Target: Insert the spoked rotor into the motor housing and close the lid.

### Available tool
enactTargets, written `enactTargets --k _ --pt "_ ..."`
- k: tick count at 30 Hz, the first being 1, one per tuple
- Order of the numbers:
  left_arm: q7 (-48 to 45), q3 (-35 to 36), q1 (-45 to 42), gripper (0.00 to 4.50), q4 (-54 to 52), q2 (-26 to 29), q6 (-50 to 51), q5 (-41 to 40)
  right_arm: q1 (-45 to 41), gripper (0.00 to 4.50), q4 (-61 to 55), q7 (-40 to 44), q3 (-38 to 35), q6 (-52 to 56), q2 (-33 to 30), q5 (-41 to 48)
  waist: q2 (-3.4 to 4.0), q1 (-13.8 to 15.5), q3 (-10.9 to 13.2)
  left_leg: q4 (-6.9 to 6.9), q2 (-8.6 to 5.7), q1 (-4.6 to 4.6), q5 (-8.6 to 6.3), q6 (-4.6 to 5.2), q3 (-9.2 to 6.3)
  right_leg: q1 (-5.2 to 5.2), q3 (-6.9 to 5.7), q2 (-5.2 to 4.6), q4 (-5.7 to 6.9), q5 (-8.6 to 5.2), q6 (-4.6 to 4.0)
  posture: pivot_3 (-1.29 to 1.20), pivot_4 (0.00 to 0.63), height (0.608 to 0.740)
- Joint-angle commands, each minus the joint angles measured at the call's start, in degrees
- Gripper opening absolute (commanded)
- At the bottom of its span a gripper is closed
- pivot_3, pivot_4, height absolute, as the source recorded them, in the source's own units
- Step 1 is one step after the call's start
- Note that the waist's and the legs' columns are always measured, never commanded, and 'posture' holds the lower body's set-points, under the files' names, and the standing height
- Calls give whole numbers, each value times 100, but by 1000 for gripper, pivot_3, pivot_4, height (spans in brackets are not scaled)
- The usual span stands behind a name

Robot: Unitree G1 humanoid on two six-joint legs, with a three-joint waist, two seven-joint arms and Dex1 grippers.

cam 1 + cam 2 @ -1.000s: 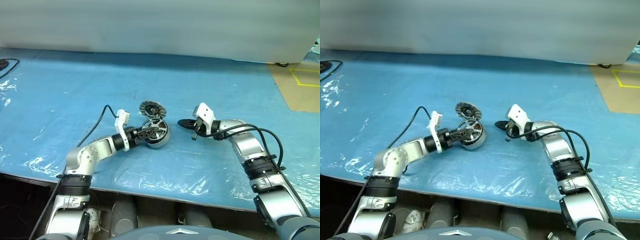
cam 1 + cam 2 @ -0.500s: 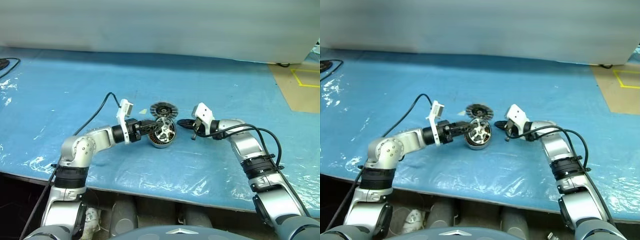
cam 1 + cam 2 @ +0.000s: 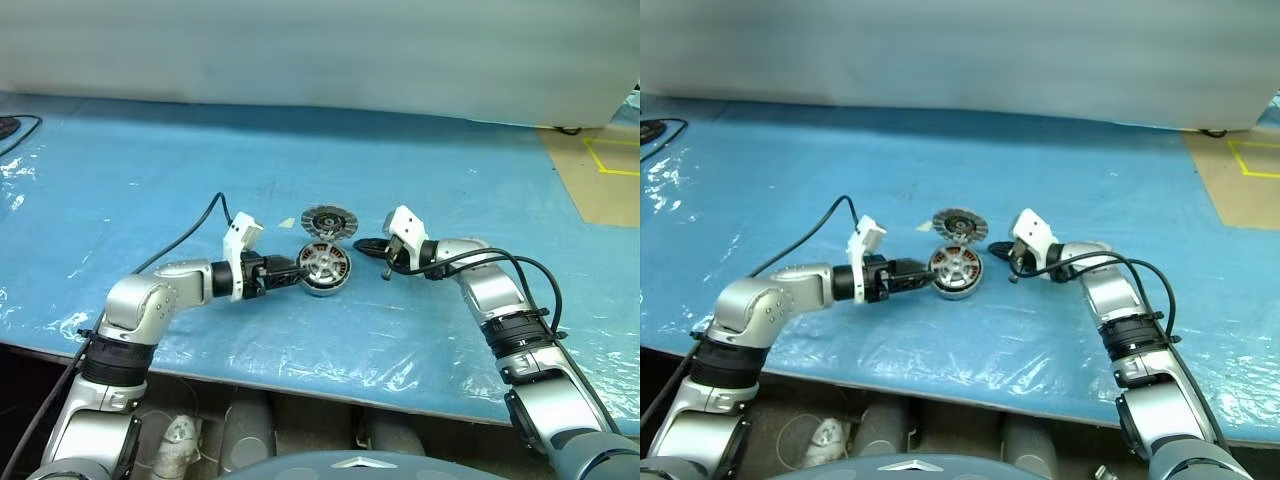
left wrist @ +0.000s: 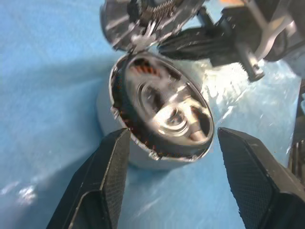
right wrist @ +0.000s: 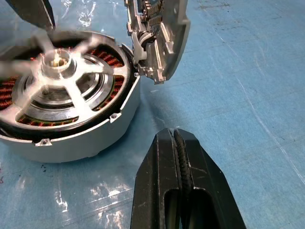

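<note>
Silver spoked rotor [image 3: 322, 266] seated inside motor housing [image 3: 330, 284] on blue table [image 3: 450, 180]; lid [image 3: 329, 220] propped at 12 o'clock, touching housing. Left gripper [image 3: 297, 272] at 9 o'clock. Left wrist: fingers [image 4: 102, 179] spread wide, flanking housing, gripping nothing. Right wrist: right gripper [image 5: 179, 160] pressed closed, empty, beside housing.
</note>
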Motion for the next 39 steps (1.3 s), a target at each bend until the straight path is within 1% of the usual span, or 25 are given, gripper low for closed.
enactTargets --k 1,4,8,10,13,15,18,19,20,24,27,31,35,37,39 --pt "-116 -109 -15 3058 -112 140 -276 271 -116 0 -53 -11 -38 -113 10 35 0 -3 0 0 0 1 0 0 0 1 1 0 0 0 0 0 150 740" --pt "-201 -235 -15 3058 -40 231 -508 532 -133 0 -23 -12 -37 -131 15 31 0 -3 0 -1 2 2 1 -1 0 0 0 1 1 0 0 0 150 740" --pt "-581 -4 -50 3058 -30 -19 -1590 638 -138 0 -8 -24 -60 -141 13 42 0 -2 0 0 0 0 5 -8 0 0 0 1 0 0 0 0 150 740" --pt "-654 84 -57 3058 -66 -154 -1657 498 -138 0 -1 -28 -72 -144 10 49 0 -3 0 0 -1 -1 5 -9 0 1 0 -1 0 0 0 0 150 740" --pt "-862 132 28 2491 -129 -319 -1740 298 -110 0 -49 -50 -118 -159 3 86 0 -2 0 1 0 1 5 -8 0 1 0 0 1 0 0 0 150 740" --pt "-972 137 128 1806 -189 -459 -1857 207 -79 0 -176 -29 -228 -83 1 233 0 -3 0 0 0 1 5 -8 0 0 0 0 2 0 0 0 150 740" --pt "-1126 -102 212 741 -159 -437 -2168 527 -45 0 -337 36 -364 20 -27 453 0 -3 0 0 0 0 5 -7 0 -1 1 0 1 0 0 0 150 740" --pt "-1154 -186 210 313 -97 -445 -2272 642 -22 0 -428 83 -429 101 -34 577 0 -3 0 0 2 1 4 -5 0 0 0 1 1 0 0 0 150 740" --pt "-1172 -235 210 29 -52 -459 -2339 711 -1 0 -498 114 -473 165 -38 665 0 -2 0 0 3 2 0 0 0 0 0 1 2 0 0 0 150 740" --pt "-1134 -600 158 29 316 -448 -2802 1364 207 0 -942 331 -643 400 -170 1033 0 0 0 1 2 3 -4 7 0 2 2 0 3 0 0 0 150 740" --pt "-1193 -746 85 29 553 -504 -3019 1588 481 0 -1388 548 -691 711 -368 1290 0 12 0 1 1 1 -4 7 -1 2 1 0 2 0 0 0 150 740" --pt "-1153 -889 -115 29 934 -670 -3373 1920 992 0 -2093 794 -536 1214 -717 1486 0 25 0 1 -1 2 -4 8 -2 4 1 -1 2 0 0 0 150 740" --pt "-1034 -982 -350 29 1379 -968 -3707 2223 1268 0 -2422 783 -474 1425 -829 1527 0 11 0 2 1 6 -4 8 -3 5 3 -1 3 1 1 0 150 740" --pt "-1026 -1169 -399 29 1586 -955 -3804 2528 1325 0 -2468 744 -471 1444 -832 1510 0 2 0 3 1 7 -4 8 -3 5 4 -1 5 1 1 0 150 740" --pt "-1073 -1244 -381 29 1651 -948 -3782 2619 1352 0 -2488 702 -482 1457 -828 1499 3 7 -2 2 3 11 -4 8 -3 6 3 -1 6 1 1 0 150 740"
